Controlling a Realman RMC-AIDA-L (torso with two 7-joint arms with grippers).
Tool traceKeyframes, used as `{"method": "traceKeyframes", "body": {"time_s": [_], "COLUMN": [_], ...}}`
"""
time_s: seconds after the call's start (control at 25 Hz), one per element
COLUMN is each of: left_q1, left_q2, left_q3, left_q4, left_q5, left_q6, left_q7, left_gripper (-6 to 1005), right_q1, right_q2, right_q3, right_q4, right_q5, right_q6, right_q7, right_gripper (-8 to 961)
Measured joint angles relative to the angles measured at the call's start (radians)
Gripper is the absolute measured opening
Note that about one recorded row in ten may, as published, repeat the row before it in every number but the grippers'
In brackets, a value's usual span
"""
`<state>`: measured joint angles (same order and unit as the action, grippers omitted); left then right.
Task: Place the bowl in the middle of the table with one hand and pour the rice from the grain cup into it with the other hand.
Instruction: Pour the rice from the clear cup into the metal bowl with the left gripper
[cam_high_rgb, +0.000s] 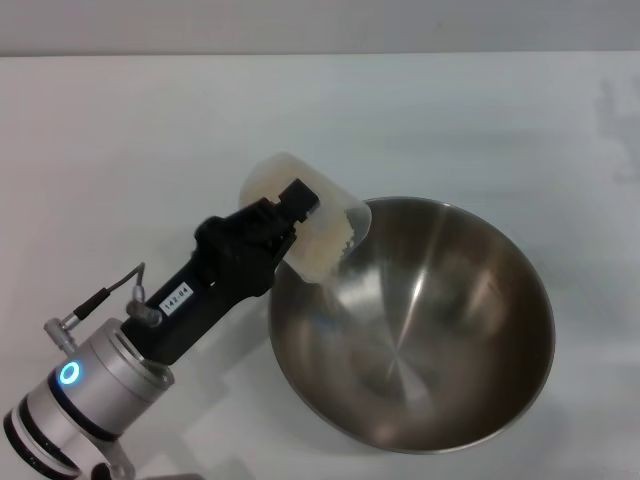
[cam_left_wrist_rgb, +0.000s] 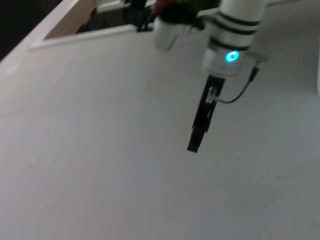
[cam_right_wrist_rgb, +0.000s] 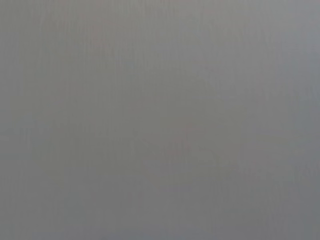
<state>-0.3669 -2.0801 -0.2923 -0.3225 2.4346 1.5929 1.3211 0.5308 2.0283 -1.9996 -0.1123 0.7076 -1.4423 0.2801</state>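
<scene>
Translucent grain cup (cam_high_rgb: 305, 225), tipped over shiny steel bowl's (cam_high_rgb: 470, 400) rim, gripped in left pincer (cam_high_rgb: 290, 222).

Grain cup (cam_high_rgb: 305, 225) over bowl (cam_high_rgb: 440, 340) left rim

Shiny brushed-steel bowl (cam_high_rgb: 440, 330), translucent plastic grain cup (cam_high_rgb: 318, 222), matte white table (cam_high_rgb: 150, 140)

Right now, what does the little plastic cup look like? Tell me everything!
The grain cup is small, cloudy-clear plastic. The left gripper is shut on it, tipping it on its side so its mouth hangs over the far-left rim of the shiny steel bowl. Pale rice shows at its mouth. It is off the table.
</scene>
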Motion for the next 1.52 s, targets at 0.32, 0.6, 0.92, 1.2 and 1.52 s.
{"method": "traceKeyframes", "body": {"time_s": [0.32, 0.6, 0.92, 1.2, 1.52], "left_q1": [-0.013, -0.014, -0.016, -0.017, -0.015], "left_q2": [0.0, 0.0, 0.0, 0.0, 0.0], "left_q3": [-0.003, -0.009, -0.01, -0.008, -0.007], "left_q4": [-0.001, 0.0, -0.001, 0.0, 0.005], "left_q5": [0.08, 0.149, 0.161, 0.162, 0.163], "left_q6": [0.014, 0.016, 0.01, 0.009, 0.006], "left_q7": [0.418, 0.581, 0.687, 0.723, 0.718], "left_gripper": [28, 30, 32, 34, 36], "right_q1": [0.014, 0.012, 0.012, 0.013, 0.012], "right_q2": [-0.005, -0.004, -0.003, -0.003, -0.003], "right_q3": [0.0, 0.0, 0.0, 0.0, -0.001], "right_q4": [0.016, 0.017, 0.018, 0.023, 0.023], "right_q5": [-0.003, -0.006, -0.008, -0.008, -0.008], "right_q6": [0.019, 0.025, 0.04, 0.04, 0.04], "right_q7": [-0.041, -0.05, -0.05, -0.051, -0.052], "right_gripper": [441, 441, 441, 441, 441]}}
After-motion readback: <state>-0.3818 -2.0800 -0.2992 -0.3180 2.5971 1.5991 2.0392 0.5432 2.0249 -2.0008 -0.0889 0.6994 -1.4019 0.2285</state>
